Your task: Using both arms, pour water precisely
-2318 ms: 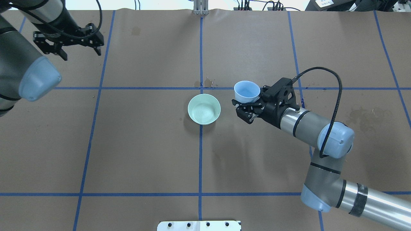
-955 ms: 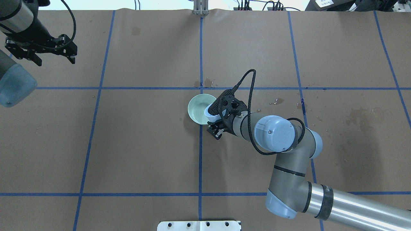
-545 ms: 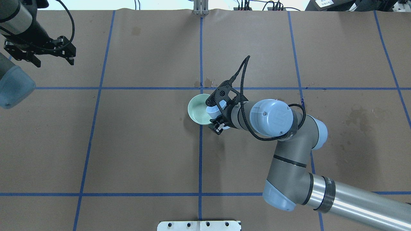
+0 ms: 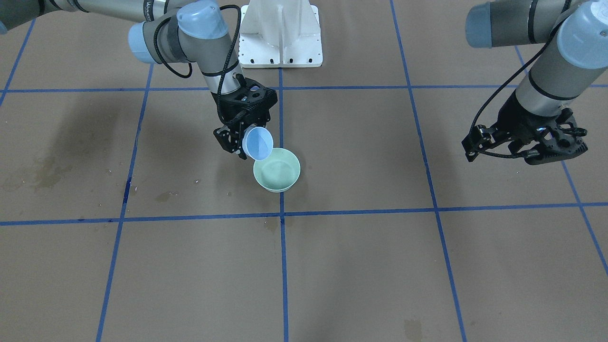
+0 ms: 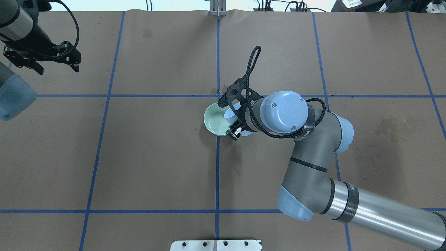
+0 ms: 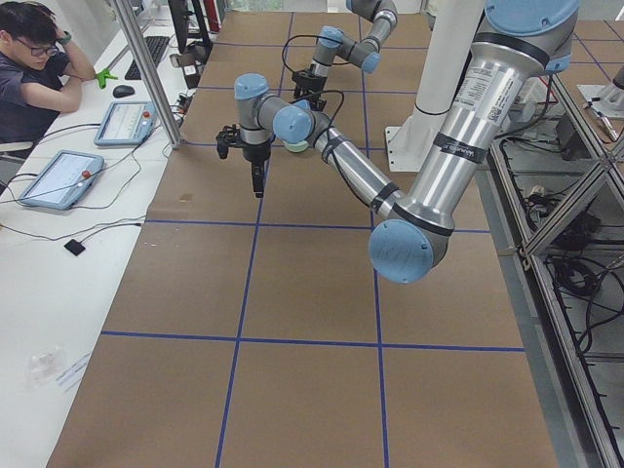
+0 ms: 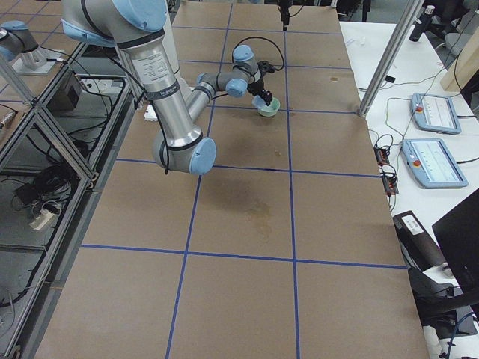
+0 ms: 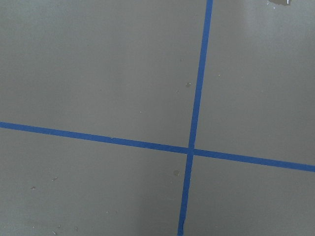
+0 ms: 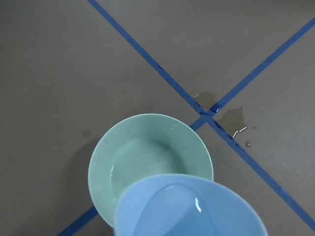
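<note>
Counter (image 5: 156,157): brown paper surface divided into squares by blue tape lines (image 5: 217,174). A green bowl (image 5: 214,120) stands upright on one line, just beside a crossing. Spilled water (image 9: 231,120) lies at that crossing. Dark damp stains (image 4: 42,171) mark the paper. A white base plate (image 4: 280,42) is at the robot's edge.

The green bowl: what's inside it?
The green bowl looks empty, its bottom plain and matte. The tilted blue cup in the right claw covers the bowl's near part in the wrist view, so that bit is hidden.
</note>
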